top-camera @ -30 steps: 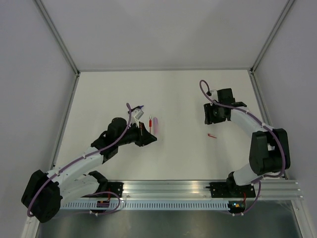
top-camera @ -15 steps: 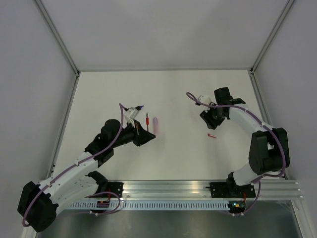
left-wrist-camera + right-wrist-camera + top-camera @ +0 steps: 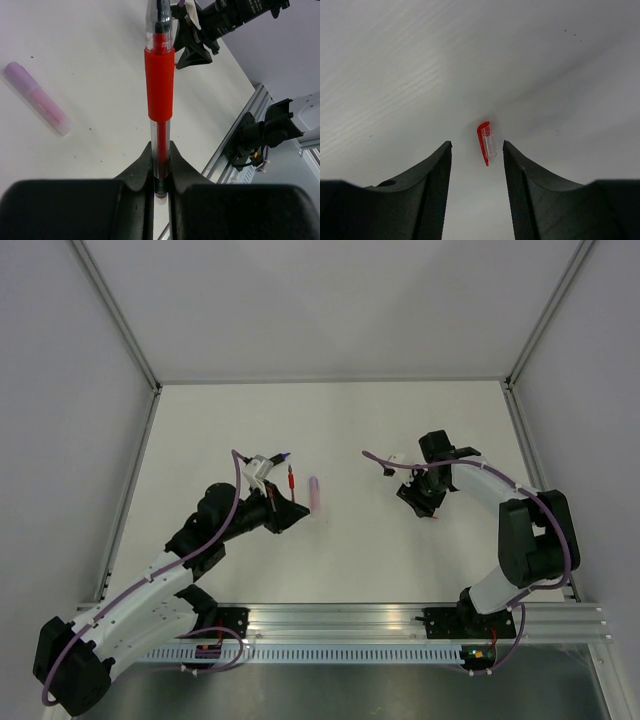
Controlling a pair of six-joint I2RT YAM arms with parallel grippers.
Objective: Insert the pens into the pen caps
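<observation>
Left hand (image 3: 160, 148) holds the red pen (image 3: 159, 85); right hand (image 3: 477, 149) is over the red cap (image 3: 487, 141).
The left hand is pressed tight on the red pen, pinching it near one end, and the rest of the pen sticks out in front. The right hand's fingers are spread apart. The small red cap lies on the white worktop (image 3: 400, 430) and shows in the gap between them. The pink pen (image 3: 37, 97) lies flat on the worktop near the left hand.

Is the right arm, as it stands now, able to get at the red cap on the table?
Probably yes. The right gripper is open and hangs over the red cap, which lies free on the table in the gap between its two fingers, with nothing in the way.
</observation>
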